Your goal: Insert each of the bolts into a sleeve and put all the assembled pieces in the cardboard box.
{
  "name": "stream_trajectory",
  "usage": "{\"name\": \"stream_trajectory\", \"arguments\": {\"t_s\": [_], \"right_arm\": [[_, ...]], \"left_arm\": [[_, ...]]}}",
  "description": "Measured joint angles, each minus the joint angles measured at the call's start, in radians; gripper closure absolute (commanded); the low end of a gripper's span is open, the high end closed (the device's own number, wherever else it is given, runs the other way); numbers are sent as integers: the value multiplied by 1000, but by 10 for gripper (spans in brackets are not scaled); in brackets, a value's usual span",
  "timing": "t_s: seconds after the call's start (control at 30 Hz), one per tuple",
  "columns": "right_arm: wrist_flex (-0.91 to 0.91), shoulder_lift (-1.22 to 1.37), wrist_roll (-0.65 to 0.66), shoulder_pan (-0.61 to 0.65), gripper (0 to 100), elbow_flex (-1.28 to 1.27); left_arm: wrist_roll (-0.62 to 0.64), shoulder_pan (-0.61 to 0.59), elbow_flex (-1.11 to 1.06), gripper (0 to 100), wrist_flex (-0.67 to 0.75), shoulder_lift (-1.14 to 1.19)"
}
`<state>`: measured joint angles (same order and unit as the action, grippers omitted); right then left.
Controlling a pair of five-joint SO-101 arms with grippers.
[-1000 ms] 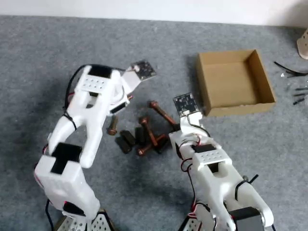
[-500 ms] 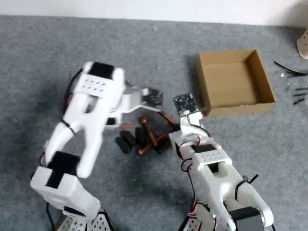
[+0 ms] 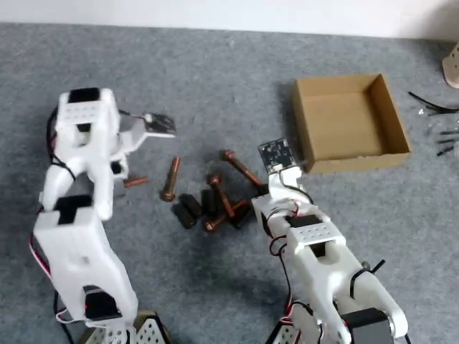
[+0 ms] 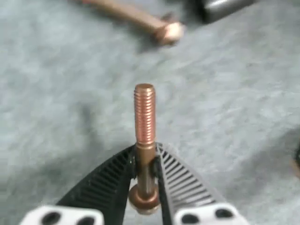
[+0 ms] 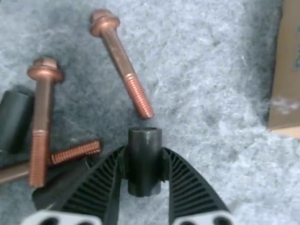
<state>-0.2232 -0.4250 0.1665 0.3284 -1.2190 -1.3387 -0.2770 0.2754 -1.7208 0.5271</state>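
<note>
Bolt (image 4: pixel 145 112) — copper-coloured, with a smooth shank, a ribbed threaded end and a round flanged head — sits pinched between the black ridged fingers (image 4: pixel 108 179) of the left gripper (image 4: pixel 145 149). Its thread points away from the wrist and its head lies back between the jaws. In the high view it pokes out from under the left arm, to the left of the heap, over the grey carpet (image 3: pixel 215 64).

The right gripper (image 5: pixel 145 152) is clamped on a sleeve (image 5: pixel 145 140) — a short, dark, matte tube with its open bore facing outward. Just beyond it loose bolts (image 5: pixel 121 61) lie on the nubby pile, and the threaded tip of one is very near the sleeve's mouth.

From above, the other bolts and dark sleeves (image 3: pixel 188 209) lie in a loose heap between the two arms, with one bolt (image 3: pixel 171 178) apart on the heap's left. The box (image 3: pixel 387 115) is plain brown cardboard, square, open-topped and low-walled, and stands to the right of the heap, near the right arm's wrist.
</note>
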Motion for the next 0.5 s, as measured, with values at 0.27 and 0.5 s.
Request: {"name": "stream_trajectory", "arguments": {"t_s": [0.27,0.5], "right_arm": [[0,6,0,0,995,0],[0,6,0,0,995,0]], "left_arm": [[0,-75,361,925,-8,308],[100,-75,562,721,-9,400]]}}
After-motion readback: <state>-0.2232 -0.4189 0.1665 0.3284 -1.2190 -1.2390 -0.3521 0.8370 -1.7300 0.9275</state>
